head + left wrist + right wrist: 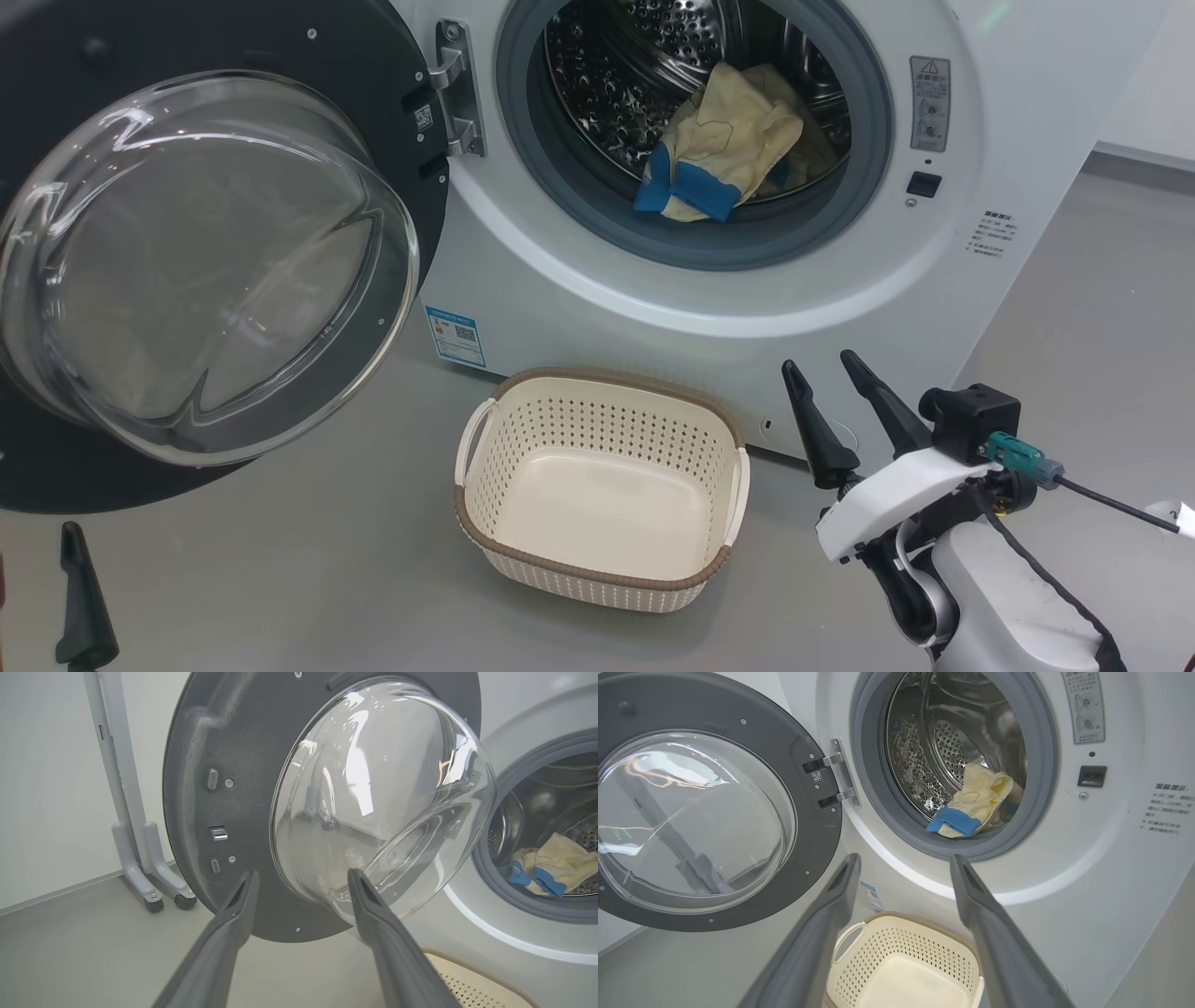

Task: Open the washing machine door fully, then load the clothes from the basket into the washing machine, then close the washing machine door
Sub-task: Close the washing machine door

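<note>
Laundry corner: smooth grey floor [280,579], plain white wall [46,765], grey wheeled stand [145,872] beside the door.
Big white front-loading washing machine [579,308] stands on the floor. Its large round door [56,56], with a glossy black rim and bulging clear glass bowl, is swung wide to the robot's left on steel hinges [456,89]. Small pale yellow cotton clothes [738,140] with bright blue bands lie bunched at the front of the perforated steel drum [607,84], against the grey rubber gasket [709,245]. Small cream perforated plastic basket [597,425] with a brown woven-look rim sits on the floor just before the machine, its bottom bare. Left gripper [303,873] faces the door glass, fingers spread. Right gripper [822,364] hovers right of the basket, fingers likewise apart.
</note>
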Available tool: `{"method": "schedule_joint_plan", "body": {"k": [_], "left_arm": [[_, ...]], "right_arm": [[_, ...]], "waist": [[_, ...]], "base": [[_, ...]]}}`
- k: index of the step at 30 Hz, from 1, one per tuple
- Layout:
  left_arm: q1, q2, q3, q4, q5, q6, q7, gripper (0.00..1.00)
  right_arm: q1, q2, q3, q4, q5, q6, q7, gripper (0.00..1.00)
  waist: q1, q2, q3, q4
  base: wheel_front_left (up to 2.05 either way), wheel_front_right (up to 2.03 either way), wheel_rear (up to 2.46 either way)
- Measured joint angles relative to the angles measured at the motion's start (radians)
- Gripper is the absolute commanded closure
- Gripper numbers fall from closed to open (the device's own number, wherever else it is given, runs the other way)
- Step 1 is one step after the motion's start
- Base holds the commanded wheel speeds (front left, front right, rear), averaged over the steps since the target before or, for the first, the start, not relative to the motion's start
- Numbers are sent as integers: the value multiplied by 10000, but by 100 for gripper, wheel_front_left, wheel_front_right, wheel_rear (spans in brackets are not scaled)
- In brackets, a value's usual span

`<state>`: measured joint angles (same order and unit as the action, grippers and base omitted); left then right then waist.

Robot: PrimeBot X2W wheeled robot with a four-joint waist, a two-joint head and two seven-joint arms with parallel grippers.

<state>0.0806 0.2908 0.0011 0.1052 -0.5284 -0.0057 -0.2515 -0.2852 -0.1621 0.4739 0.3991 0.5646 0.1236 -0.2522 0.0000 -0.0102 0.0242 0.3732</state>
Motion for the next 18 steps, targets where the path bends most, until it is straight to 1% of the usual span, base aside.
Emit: {"method": "schedule_joint_plan", "body": {"k": [18], "left_arm": [[4,-25,77,-146,4,0,0,0]], "right_arm": [[-68,-23,67,63,92,0,0,0]], "waist": [[0,0,16,-19]], "base": [[0,0,0]]}}
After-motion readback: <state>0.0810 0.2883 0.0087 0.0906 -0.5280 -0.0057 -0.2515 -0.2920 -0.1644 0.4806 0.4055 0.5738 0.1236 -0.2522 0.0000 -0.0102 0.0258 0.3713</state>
